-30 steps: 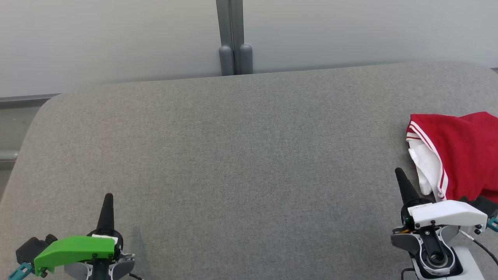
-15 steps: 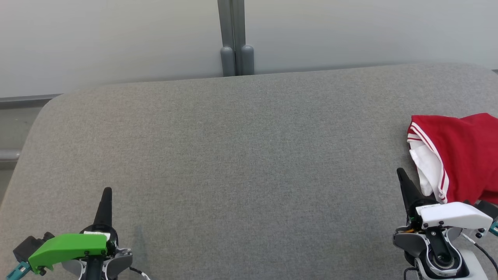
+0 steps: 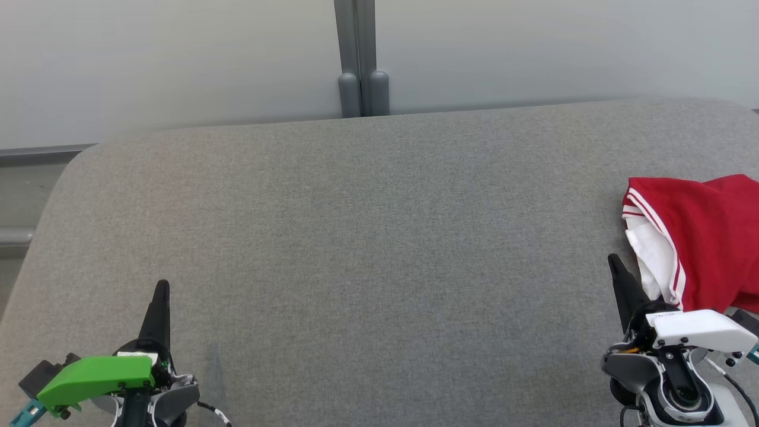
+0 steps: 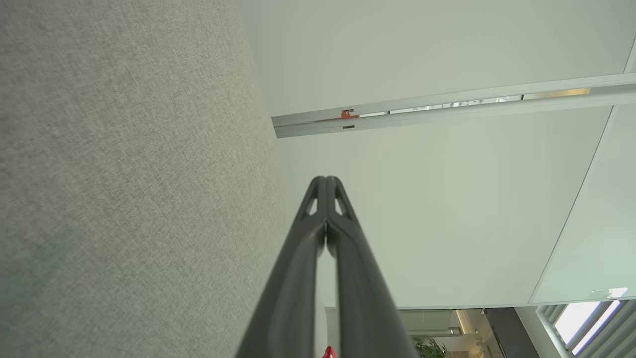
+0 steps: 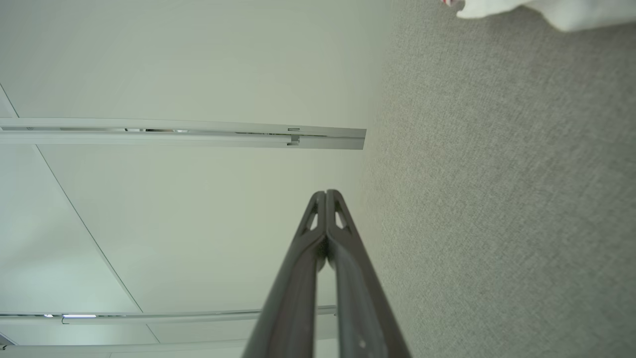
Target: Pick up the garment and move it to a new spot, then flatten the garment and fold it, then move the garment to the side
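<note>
The garment (image 3: pixel 705 237) is red with white stripes and a white lining, lying bunched at the right edge of the grey padded table (image 3: pixel 379 237) in the head view. A white corner of the garment (image 5: pixel 546 12) shows at the top of the right wrist view. My right gripper (image 3: pixel 614 264) sits at the lower right, just left of the garment, shut and empty. The right gripper (image 5: pixel 325 194) shows its fingers pressed together. My left gripper (image 3: pixel 161 287) rests at the lower left, far from the garment. Its fingers meet at the left gripper's tip (image 4: pixel 325 180), holding nothing.
A grey post (image 3: pixel 359 59) stands against the pale wall behind the table's far edge. The table's rounded left corner (image 3: pixel 77 163) drops off to the floor.
Both grippers have stayed about where they were in the head view, and the whole picture has shifted a little, so the camera moved. The garment lies as before.
</note>
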